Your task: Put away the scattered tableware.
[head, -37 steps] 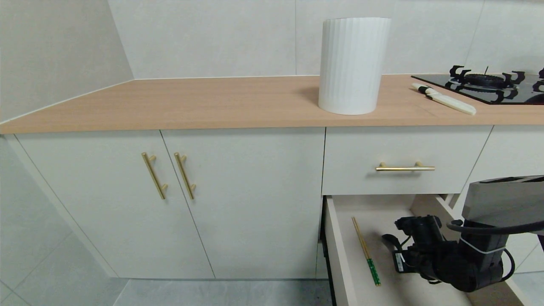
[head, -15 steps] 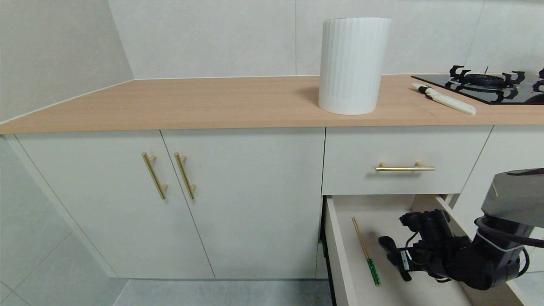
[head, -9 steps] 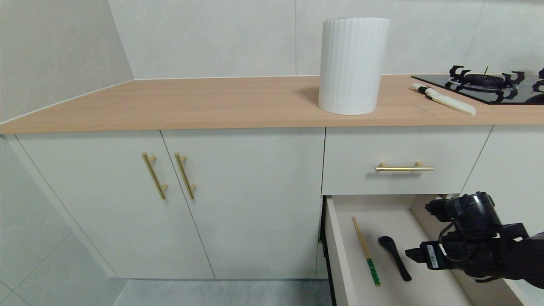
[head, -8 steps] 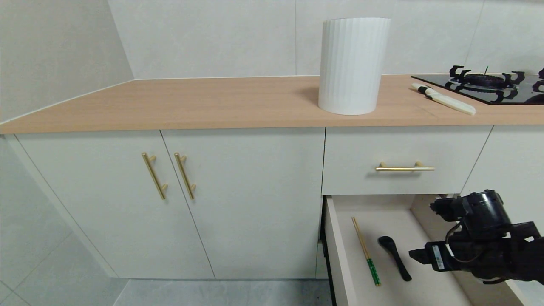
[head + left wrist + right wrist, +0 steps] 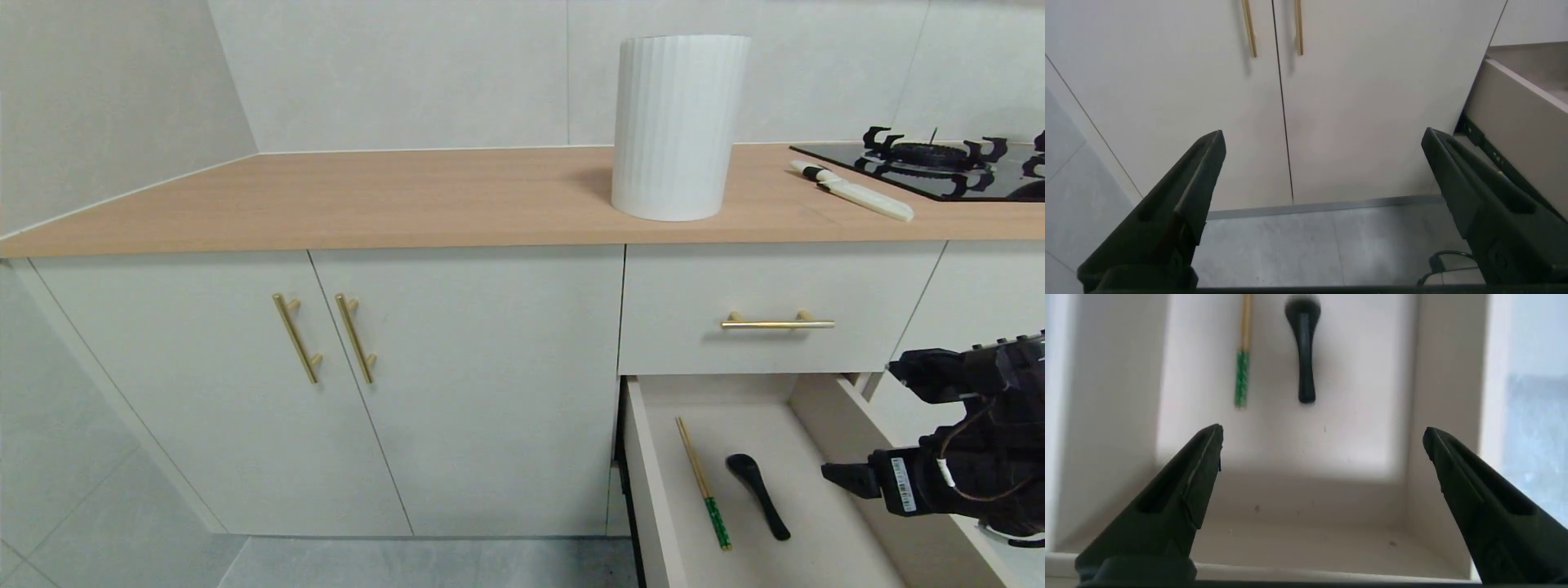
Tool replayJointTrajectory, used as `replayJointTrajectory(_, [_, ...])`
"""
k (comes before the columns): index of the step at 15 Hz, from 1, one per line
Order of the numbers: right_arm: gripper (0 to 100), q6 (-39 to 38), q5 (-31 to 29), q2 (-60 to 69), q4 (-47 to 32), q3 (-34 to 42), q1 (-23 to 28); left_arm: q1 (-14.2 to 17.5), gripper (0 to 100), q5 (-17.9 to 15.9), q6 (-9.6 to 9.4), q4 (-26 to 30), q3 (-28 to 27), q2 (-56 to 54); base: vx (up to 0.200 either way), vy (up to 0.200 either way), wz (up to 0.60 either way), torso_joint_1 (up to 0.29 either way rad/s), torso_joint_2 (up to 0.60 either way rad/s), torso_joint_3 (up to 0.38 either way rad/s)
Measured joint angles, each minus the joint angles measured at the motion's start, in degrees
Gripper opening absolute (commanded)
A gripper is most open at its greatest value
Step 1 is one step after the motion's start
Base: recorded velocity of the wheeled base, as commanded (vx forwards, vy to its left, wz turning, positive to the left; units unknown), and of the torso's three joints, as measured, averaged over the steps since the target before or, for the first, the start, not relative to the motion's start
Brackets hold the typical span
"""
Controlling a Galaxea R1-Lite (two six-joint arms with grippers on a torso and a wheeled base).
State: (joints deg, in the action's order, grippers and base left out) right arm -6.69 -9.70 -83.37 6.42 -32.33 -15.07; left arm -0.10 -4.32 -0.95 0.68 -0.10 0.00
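In the open drawer [image 5: 647,490]: spoon [image 5: 758,494] released, my right claw [image 5: 861,420] pulled clear.
A second ago my right claw was low in the drawer over the spoon. Now it sits off by the drawer's right wall, jaws spread and holding nothing. The black spoon lies flat on the drawer floor just beside the chopsticks [image 5: 702,483], not touching them. So the spoon counts as put away. My left claw [image 5: 1321,143] hangs spread and empty in front of the cabinet doors. A white knife [image 5: 853,190] lies on the surface [image 5: 408,196] near the stove, likely the next item. The drawer is not yet shut.
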Motion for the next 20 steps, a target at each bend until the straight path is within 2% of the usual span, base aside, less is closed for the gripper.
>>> replayJointTrajectory(1, [100,0.02,-0.01,0.71,-0.02,-0.07,-0.3,0.0,100,0.0,0.0,0.0,0.0,0.0,0.0,0.0,0.0,0.0,0.0,0.0])
replayJointTrajectory(7, [100,0.02,-0.04,2.26,-0.13,0.22,-1.61,-0.01,100,-0.04,0.0,0.0,0.0,0.0,-0.2,0.0,0.0,0.0,0.0,0.002])
replayJointTrajectory(14, [100,0.1,-0.06,3.24,-4.55,0.13,-2.84,0.0,100,0.0,0.02,0.02,0.0,0.0,0.0,0.0,0.0,0.0,0.0,0.0])
replayJointTrajectory(16, [100,0.1,0.62,3.25,-10.54,0.15,-4.69,0.0,100,0.0,0.05,0.0,0.0,0.0,0.0,0.0,0.0,0.0,0.0,0.0])
replayJointTrajectory(20, [100,0.07,3.66,2.91,-14.23,0.02,-8.24,0.0,100,0.02,0.06,0.0,0.0,0.0,0.0,0.0,0.0,0.0,0.0,0.0])
